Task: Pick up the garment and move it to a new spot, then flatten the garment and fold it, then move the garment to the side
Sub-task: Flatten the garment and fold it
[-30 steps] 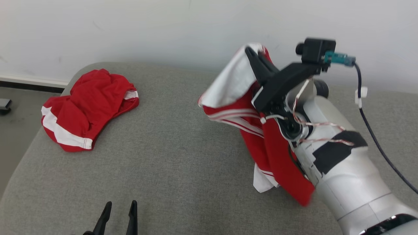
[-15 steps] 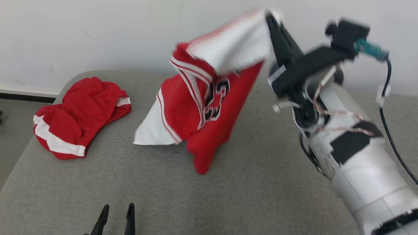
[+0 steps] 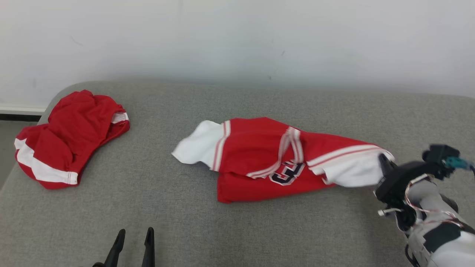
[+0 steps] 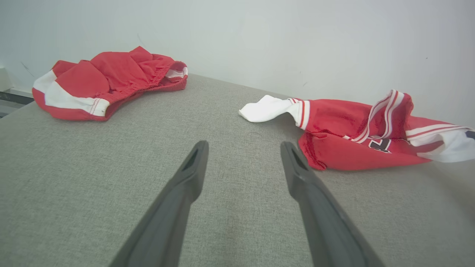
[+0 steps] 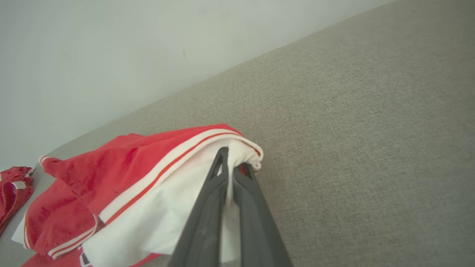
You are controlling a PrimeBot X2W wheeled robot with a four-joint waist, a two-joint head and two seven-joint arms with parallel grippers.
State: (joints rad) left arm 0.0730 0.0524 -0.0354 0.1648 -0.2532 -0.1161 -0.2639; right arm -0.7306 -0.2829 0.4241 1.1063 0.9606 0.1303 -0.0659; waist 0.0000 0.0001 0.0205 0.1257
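A bare indoor test room, likely a lab: a wide grey fabric-covered padded surface (image 3: pixel 207 230) against a plain scuffed white wall (image 3: pixel 237 37) with dark skirting (image 3: pixel 18 117).

A garment (image 3: pixel 267 159) lies across the middle of the counter (image 3: pixel 185 222). A pair of shorts (image 3: pixel 66 141) sits well apart at the far left corner. The right gripper (image 3: pixel 382 161) touches the garment's right end. The left gripper (image 3: pixel 134 237) is near the front edge, towards the left. A wall (image 3: pixel 237 37) stands behind.
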